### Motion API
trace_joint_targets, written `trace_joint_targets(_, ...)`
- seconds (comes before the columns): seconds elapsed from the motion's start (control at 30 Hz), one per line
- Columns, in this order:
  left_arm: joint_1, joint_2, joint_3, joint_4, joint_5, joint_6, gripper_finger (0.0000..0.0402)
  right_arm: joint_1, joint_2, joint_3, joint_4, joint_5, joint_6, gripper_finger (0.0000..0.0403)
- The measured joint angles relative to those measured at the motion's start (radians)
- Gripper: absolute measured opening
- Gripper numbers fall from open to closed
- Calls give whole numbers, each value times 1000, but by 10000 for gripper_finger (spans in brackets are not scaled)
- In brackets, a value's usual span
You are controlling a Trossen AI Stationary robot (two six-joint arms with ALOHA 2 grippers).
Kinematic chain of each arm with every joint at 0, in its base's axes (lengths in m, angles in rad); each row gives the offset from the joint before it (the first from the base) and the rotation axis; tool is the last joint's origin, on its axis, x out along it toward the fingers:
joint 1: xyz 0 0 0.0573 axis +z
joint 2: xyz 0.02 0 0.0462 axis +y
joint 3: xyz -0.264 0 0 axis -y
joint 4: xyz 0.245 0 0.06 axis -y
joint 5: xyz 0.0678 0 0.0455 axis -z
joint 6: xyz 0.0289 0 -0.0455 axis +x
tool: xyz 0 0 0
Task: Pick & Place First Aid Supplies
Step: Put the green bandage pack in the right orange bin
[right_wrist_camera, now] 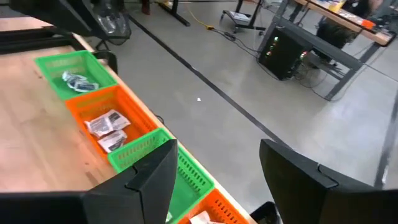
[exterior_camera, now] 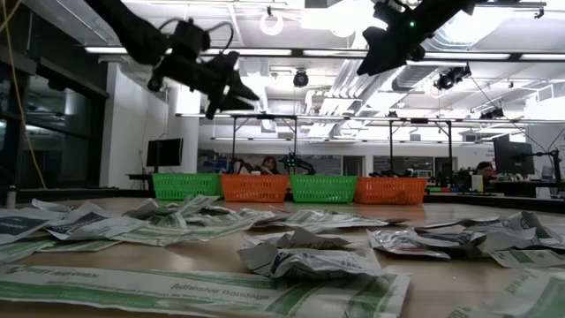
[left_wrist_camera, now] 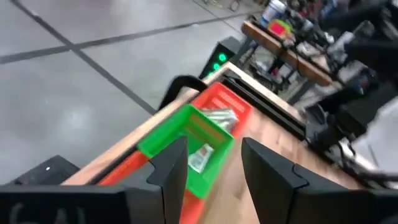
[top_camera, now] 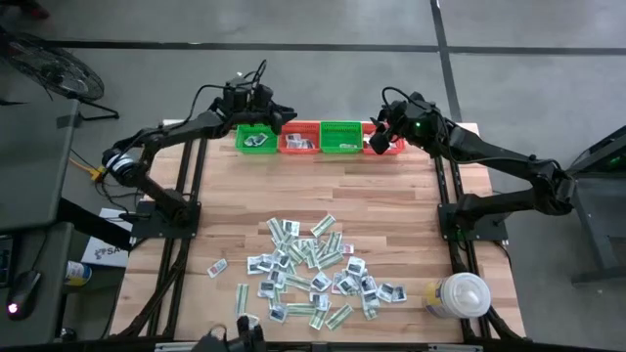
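The first aid supplies [top_camera: 313, 269] lie in a loose pile of small flat packets on the near half of the wooden table [top_camera: 391, 205]. Four baskets stand in a row at the far edge: green [top_camera: 256, 139], orange [top_camera: 298, 140], green [top_camera: 340, 137], orange [top_camera: 389, 145]. Packets lie in the far green basket [right_wrist_camera: 76, 81] and the orange one [right_wrist_camera: 106, 127] of the right wrist view. My left gripper [top_camera: 284, 117] hangs open above the row's left part, nothing between its fingers [left_wrist_camera: 214, 149]. My right gripper [top_camera: 377, 137] hangs open over the row's right end, also empty [right_wrist_camera: 219, 152].
A big white round lidded container [top_camera: 460, 293] stands at the table's near right corner. One packet [top_camera: 216, 266] lies apart, left of the pile. Bare wood lies between the pile and the baskets. Beyond the far edge is open floor [right_wrist_camera: 205, 74].
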Motion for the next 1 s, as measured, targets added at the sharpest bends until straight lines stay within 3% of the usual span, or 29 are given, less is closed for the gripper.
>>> trace_joint_targets(0.17, -108, -90, 0, -115, -107, 94, 150, 0, 0, 0, -1, -46, 1, 222)
trace_joint_targets(0.43, -254, -188, 0, -160, -199, 225, 150, 12, 0, 0, -31, -176, -2, 222)
trace_joint_targets(0.73, -424, -293, -2, -273, -434, 283, 150, 107, 0, 0, -52, -205, -3, 222)
trace_joint_targets(1.0, -618, -397, -161, -187, -664, 200, 149, 212, -10, 0, -68, -195, 7, 222)
